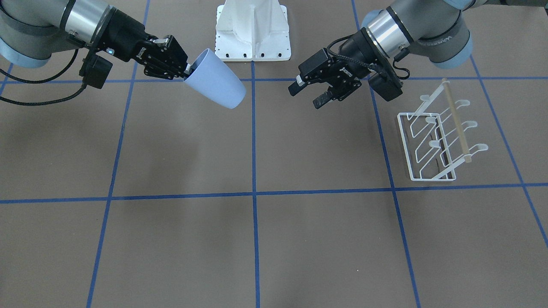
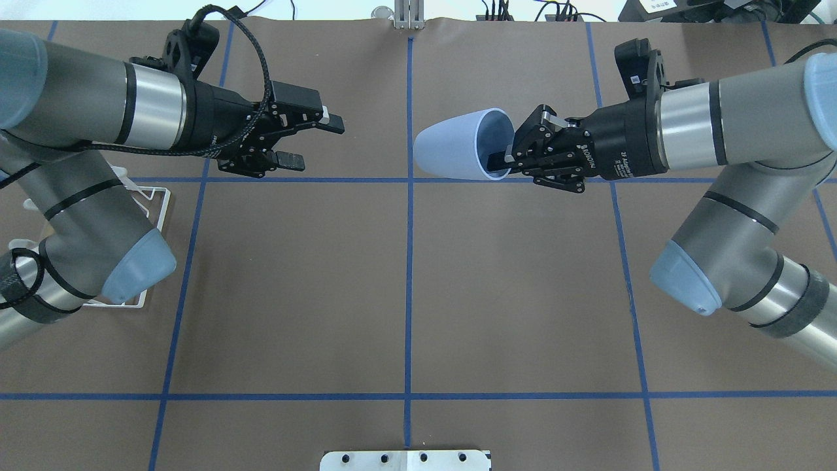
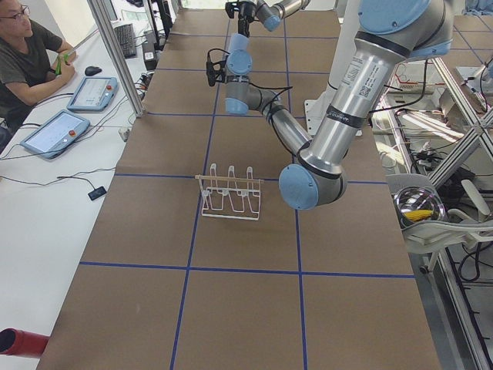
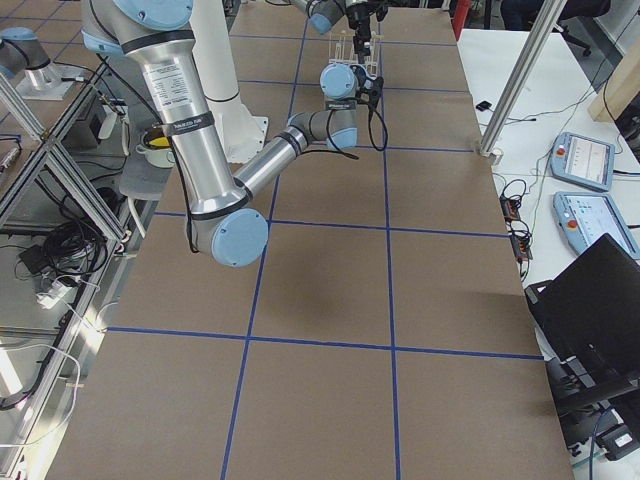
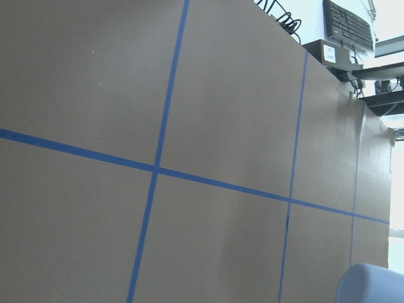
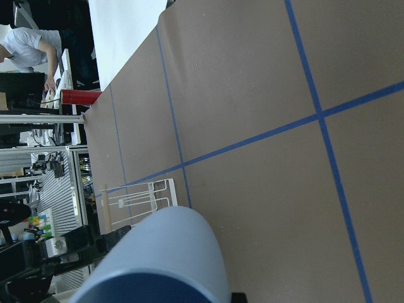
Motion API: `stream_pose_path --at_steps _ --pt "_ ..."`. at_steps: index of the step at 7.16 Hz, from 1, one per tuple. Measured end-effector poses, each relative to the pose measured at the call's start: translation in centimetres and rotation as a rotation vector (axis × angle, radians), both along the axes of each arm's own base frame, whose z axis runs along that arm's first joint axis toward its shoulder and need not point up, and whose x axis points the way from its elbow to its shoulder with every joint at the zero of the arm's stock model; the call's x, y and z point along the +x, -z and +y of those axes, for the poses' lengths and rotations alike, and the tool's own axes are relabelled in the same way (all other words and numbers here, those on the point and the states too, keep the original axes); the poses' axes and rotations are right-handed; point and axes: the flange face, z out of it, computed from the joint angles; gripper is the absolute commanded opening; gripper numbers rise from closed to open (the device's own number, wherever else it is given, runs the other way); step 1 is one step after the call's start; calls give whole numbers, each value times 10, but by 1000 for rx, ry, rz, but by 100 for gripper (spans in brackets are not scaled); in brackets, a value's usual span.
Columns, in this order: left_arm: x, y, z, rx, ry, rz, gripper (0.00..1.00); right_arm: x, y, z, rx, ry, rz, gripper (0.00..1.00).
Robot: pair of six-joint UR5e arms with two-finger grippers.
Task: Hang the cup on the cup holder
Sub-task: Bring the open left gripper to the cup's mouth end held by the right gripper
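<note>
right gripper (image 2: 507, 161) clamping cup (image 2: 448, 154) by rim at 12 o'clock, base pointing 9 o'clock, probably offering a handover | left gripper (image 2: 317, 142) waiting wide, empty | cup holder (image 1: 457, 120) standing on counter (image 2: 294, 294) at 9 o'clock

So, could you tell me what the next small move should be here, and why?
Probably bring the right gripper and its cup a little closer to the open left gripper for a handover: the cup's base faces it across a gap, and the rack sits on the left arm's side.
</note>
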Motion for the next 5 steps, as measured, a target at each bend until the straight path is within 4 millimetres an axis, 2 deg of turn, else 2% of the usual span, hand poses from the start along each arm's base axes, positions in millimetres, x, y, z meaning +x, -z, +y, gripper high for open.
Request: stream_pose_path --at_steps 3,5 --pt "-5 28 6 -115 -12 156 98 -6 22 13 3 40 -72 0" --pt "-6 23 5 -154 -11 313 98 -2 28 22 -39 70 -167 0"
